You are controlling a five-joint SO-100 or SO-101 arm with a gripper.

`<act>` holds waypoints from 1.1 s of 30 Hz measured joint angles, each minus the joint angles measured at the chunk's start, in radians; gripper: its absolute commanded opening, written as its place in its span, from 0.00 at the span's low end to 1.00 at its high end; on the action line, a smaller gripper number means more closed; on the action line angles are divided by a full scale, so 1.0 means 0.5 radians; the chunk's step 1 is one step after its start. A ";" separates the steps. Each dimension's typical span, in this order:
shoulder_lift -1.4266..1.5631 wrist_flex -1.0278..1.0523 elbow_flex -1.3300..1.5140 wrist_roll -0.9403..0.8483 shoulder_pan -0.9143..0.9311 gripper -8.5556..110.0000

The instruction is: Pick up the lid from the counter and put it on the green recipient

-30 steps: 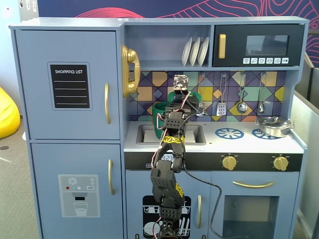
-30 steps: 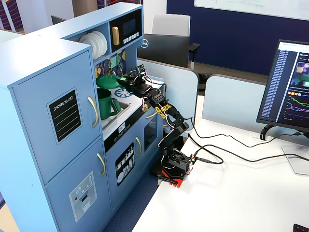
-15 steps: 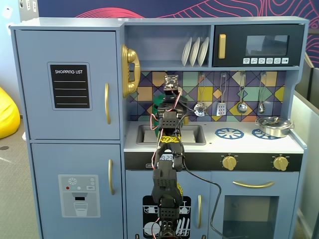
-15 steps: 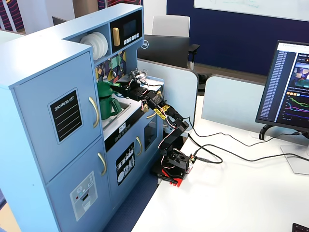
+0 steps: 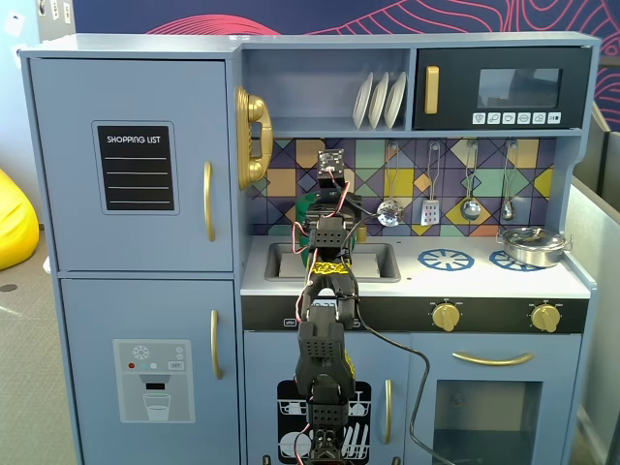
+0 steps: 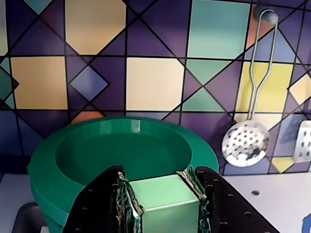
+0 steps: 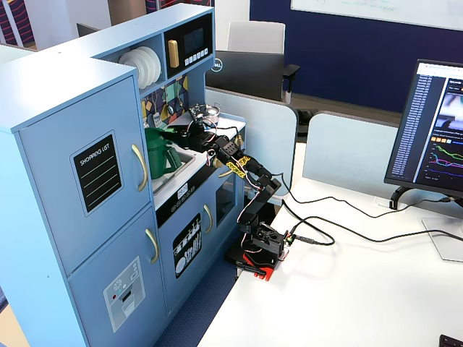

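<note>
Inspector: Nearest the lens, what do you record?

Arm: Black fingers [image 6: 104, 201] of my claw [image 6: 163, 204] fill the bottom of the wrist view, clamped from both sides on a pale green block, which is the raised handle of the lid [image 6: 97, 145]. So the claw is clenched, grasping the lid by its handle.

Inspector: Where does the lid sit?

Arm: Its round dark-green dish spreads out just beyond my fingertips, in front of the tiled backsplash [image 6: 155, 82]. From the side fixed view the lid is at the top of the green recipient [image 7: 160, 153]; whether it rests fully on the rim or hangs a little above it, I cannot tell.

Inspector: And the recipient?

Arm: It stands at the back of the counter [image 5: 484, 281] by the sink recess [image 5: 373, 262], its strap handle visible in the side fixed view. In the front fixed view my own arm hides most of it.

Inspector: Further out?

Arm: A slotted ladle [image 6: 245, 143] hangs on the backsplash to the right in the wrist view, with a spatula [image 6: 303, 141] at the picture's edge. In the front fixed view a steel pan [image 5: 531, 244] sits on the far right burner print, well apart from my claw. My base is fixed to a white desk [image 7: 376, 289] beside the toy kitchen, and a monitor [image 7: 434, 130] stands on that desk.
</note>
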 measured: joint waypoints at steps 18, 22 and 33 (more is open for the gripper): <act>0.003 -0.018 0.006 0.114 0.012 0.33; 0.080 0.074 -0.043 0.114 0.012 0.32; 1.074 1.108 0.518 0.052 -0.034 0.14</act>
